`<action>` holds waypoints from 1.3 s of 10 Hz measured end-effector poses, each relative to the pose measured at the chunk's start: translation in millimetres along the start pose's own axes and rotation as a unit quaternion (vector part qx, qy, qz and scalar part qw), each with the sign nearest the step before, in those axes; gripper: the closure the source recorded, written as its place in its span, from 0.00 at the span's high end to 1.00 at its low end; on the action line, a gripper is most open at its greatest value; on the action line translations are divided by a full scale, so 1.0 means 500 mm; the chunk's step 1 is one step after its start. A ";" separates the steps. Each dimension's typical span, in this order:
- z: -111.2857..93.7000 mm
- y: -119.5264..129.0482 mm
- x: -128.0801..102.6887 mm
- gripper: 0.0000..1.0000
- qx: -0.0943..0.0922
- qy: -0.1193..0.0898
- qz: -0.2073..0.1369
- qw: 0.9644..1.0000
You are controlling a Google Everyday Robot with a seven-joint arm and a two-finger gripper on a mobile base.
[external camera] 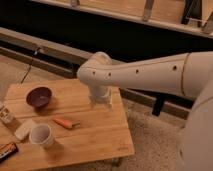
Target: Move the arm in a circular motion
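Most of the arm [150, 75] ran off the right edge, so we never saw where it started. The gripper [101, 102] hung under the wrist over the far right part of the wooden table [100, 135], and we could make out its open fingers. The wrist also hid a bit of the table's far edge. On the left, a small container [5, 114] and a dark wrapped bar [7, 149] were both cut off, and we couldn't read the labels. The table's near left corner was chopped off too.
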State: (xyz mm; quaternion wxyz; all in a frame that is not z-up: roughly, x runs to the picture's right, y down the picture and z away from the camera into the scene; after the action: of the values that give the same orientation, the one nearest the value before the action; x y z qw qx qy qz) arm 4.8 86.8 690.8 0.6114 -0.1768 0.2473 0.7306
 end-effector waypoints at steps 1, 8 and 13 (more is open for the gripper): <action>0.000 -0.020 -0.019 0.65 -0.006 -0.008 0.012 1.000; -0.025 0.037 -0.319 0.65 -0.003 -0.069 -0.024 0.997; -0.058 0.182 -0.471 0.65 0.015 -0.083 -0.090 0.992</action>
State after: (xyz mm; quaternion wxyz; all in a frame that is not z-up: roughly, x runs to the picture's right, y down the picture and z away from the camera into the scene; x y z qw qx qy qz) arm -40.9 -131.5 812.3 0.6953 -0.1280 0.1896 0.6813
